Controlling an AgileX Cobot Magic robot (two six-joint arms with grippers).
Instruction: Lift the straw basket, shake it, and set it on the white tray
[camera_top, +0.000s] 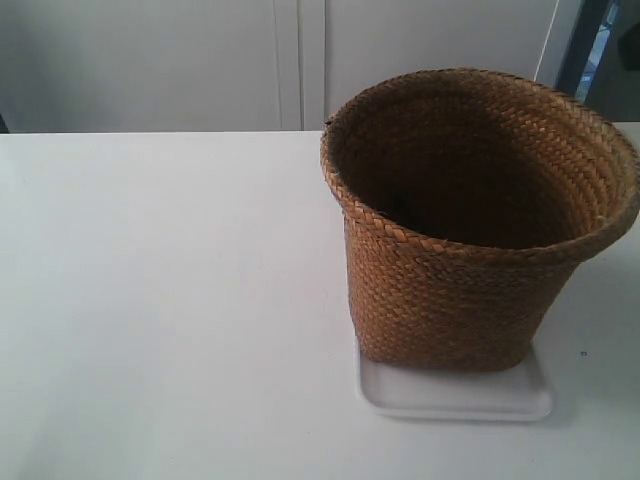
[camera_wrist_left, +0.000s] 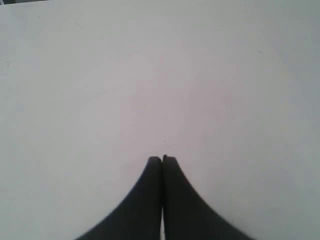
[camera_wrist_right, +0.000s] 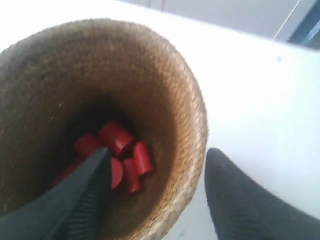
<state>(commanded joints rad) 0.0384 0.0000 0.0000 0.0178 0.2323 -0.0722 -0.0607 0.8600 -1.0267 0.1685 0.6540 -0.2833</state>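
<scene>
Your tall brown woven straw basket (camera_top: 450, 290) stands upright with its base on the flat glossy white tray (camera_top: 450, 395). Its long axis is vertical, its mouth faces up, and a strip of tray rim shows in front of the base. By the look of it the placing is done, so the coming move is most likely a clean retreat from the basket.

The relation to watch is at the braided rim. In the right wrist view the right gripper (camera_wrist_right: 159, 152) looks down into the basket (camera_wrist_right: 165, 75), its jaws apart and clamped on nothing. One finger lines up inside the basket, over the small red cylindrical pieces (camera_wrist_right: 117, 137) at its bottom. The other lines up outside the basket wall, over the white surface (camera_top: 150, 300). You cannot tell from that view how far above the rim the tips are. The exterior view shows no arm at the basket, which suggests they are clear of it.

Take the right arm straight up along the basket's axis; a sideways pull could catch the wall. The left gripper (camera_wrist_left: 162, 159) has its jaws together over bare surface, with the basket nowhere in its view, so the right arm is the nearer one.
</scene>
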